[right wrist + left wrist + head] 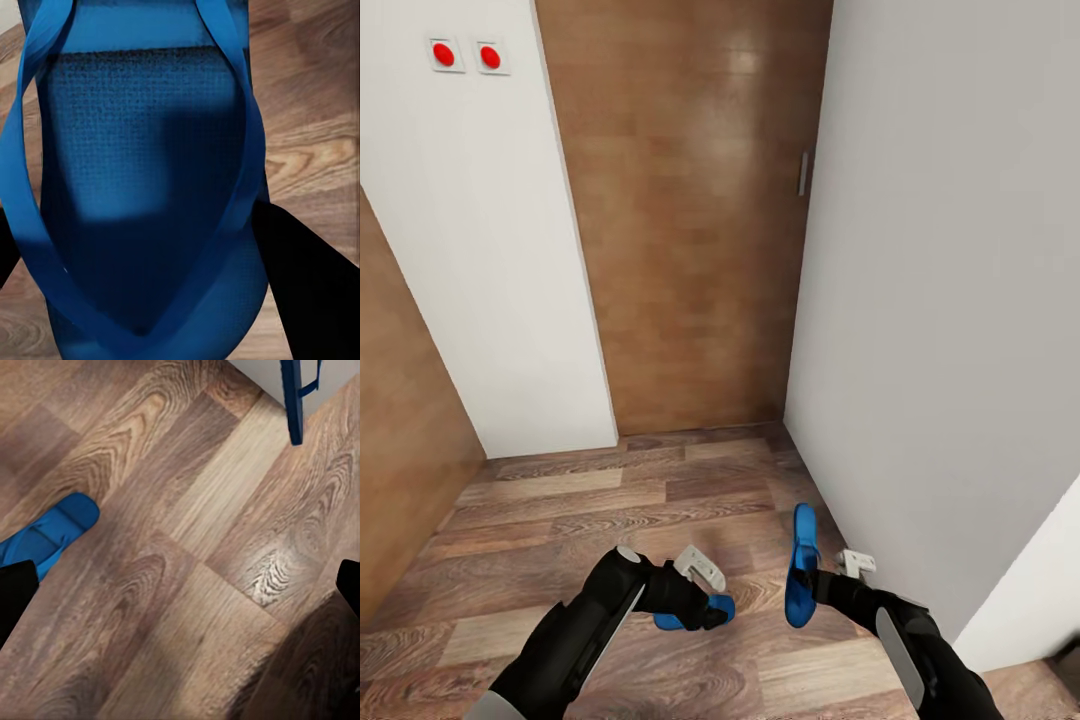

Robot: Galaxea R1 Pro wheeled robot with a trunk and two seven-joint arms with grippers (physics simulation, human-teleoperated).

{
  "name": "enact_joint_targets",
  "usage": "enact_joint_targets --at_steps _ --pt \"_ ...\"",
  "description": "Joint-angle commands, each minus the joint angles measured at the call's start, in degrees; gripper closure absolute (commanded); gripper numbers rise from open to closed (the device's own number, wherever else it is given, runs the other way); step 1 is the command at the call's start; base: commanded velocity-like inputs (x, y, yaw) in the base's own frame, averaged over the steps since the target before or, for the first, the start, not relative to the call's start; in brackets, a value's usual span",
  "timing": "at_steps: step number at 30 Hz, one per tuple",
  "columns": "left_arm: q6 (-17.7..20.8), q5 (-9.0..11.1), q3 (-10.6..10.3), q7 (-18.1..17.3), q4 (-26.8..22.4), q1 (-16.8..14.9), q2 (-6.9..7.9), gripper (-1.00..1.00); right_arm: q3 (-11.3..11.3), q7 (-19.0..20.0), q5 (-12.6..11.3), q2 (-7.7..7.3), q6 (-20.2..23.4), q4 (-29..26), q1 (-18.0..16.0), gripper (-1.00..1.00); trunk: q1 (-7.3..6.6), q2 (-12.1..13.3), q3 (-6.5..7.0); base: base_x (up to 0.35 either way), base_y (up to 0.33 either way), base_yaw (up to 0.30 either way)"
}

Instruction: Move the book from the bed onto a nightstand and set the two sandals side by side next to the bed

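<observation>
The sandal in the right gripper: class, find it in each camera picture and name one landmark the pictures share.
Head view: the sandal held by the right gripper stands on edge, lower right of centre.
Left wrist view: a thin blue edge at the upper right.
Right wrist view: its blue sole and straps, close up.
Shared landmark: the wood-plank floor.

Glossy black arms, grey side panels, white wrist brackets, black left tool [710,610], black right tool [815,585]
</observation>
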Motion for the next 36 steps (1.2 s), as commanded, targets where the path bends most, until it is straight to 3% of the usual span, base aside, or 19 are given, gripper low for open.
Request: enact_joint_targets --at_steps 1,8,11,15,24,30,36 --pt "0.23 -0.62 0.09 -0.52 -0.07 -0.05 -0.15 -1.00 -0.10 0.07 -0.43 0.04 0.24 -0.13 -0.05 1.00 0.01 -0.04 -0.28 0.000 0.000 0.000" --pt "1.29 -0.86 0.28 -0.49 0.02 -0.07 -0.25 -1.00 0.00 0.05 -0.43 0.06 0.10 -1.82 -0.01 1.00 0.19 -0.14 -1.84 0.000 0.000 0.000" --pt "7.00 -1.16 0.34 -0.31 -0.20 -0.08 -0.07 -1.00 0.03 0.08 -0.43 0.07 0.24 -2.08 -0.01 1.00 0.27 -0.18 -2.50 0.000 0.000 0.000" --pt "9.04 -2.70 0.35 -0.27 -0.29 -0.08 0.10 -1.00 0.08 0.07 -0.39 0.45 0.50 -2.16 -0.01 1.00 0.37 -0.23 -3.39 0.000 0.000 0.000" --pt "8.98 -3.71 0.48 -0.22 -0.17 -0.08 0.19 -1.00 0.09 0.16 -0.43 0.68 0.70 -2.32 -0.02 1.00 0.60 -0.35 -5.38 0.000 0.000 0.000" --pt "6.79 -3.73 0.43 0.60 -0.24 -0.08 -0.05 -1.00 0.02 0.17 -0.47 0.59 0.96 -7.56 -0.01 1.00 0.76 -0.43 -6.71 0.000 0.000 0.000" --pt "6.06 -3.79 0.14 1.64 -0.30 -0.08 -0.20 -1.00 0.01 0.27 -0.46 0.51 5.96 -10.41 -0.01 1.00 0.91 -0.51 -8.04 0.000 0.000 0.000"
